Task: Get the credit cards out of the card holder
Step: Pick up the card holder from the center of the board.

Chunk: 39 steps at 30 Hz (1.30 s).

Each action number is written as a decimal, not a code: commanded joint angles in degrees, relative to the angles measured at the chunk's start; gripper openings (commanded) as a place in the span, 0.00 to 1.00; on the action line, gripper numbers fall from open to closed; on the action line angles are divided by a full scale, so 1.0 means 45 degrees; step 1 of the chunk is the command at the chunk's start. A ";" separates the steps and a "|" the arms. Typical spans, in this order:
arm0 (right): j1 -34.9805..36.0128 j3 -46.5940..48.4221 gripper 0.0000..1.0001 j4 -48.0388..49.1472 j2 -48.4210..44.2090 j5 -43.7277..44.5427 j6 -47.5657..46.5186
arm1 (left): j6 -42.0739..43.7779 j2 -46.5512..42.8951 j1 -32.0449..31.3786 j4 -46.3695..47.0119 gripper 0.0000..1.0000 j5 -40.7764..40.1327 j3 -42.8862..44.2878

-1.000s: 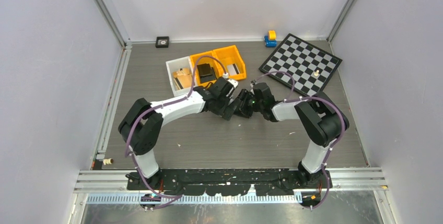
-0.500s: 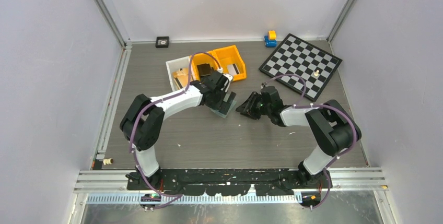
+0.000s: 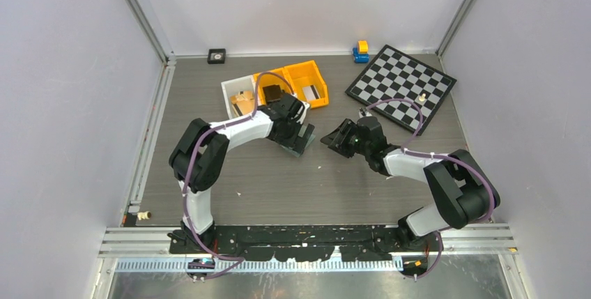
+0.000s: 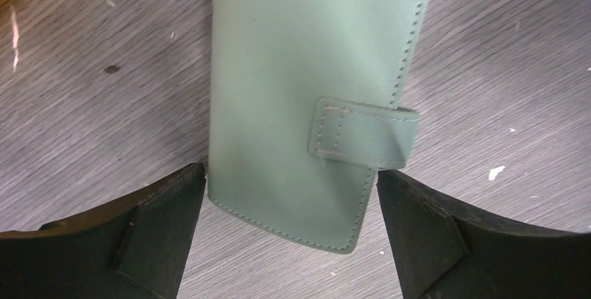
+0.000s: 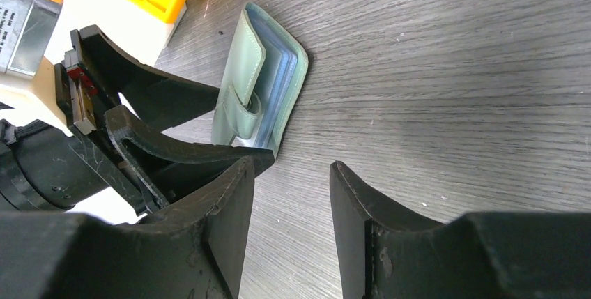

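Because the card holder [image 4: 306, 104] lies lengthwise inside the spread left claw [image 4: 289, 177], the right claw [image 5: 293, 170], also spread, sits farther off.

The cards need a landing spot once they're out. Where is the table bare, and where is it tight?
Bare: the stretch of table between the card holder and the near edge, and the strip left of the white bin. Tight: where the left gripper straddles the holder, with the right gripper and orange bins close by.
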 commanded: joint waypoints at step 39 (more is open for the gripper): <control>-0.0190 0.0383 0.79 0.0461 0.0481 -0.0449 -0.0199 | -0.3667 -0.2052 0.2321 0.4148 0.00 0.6702 -0.2763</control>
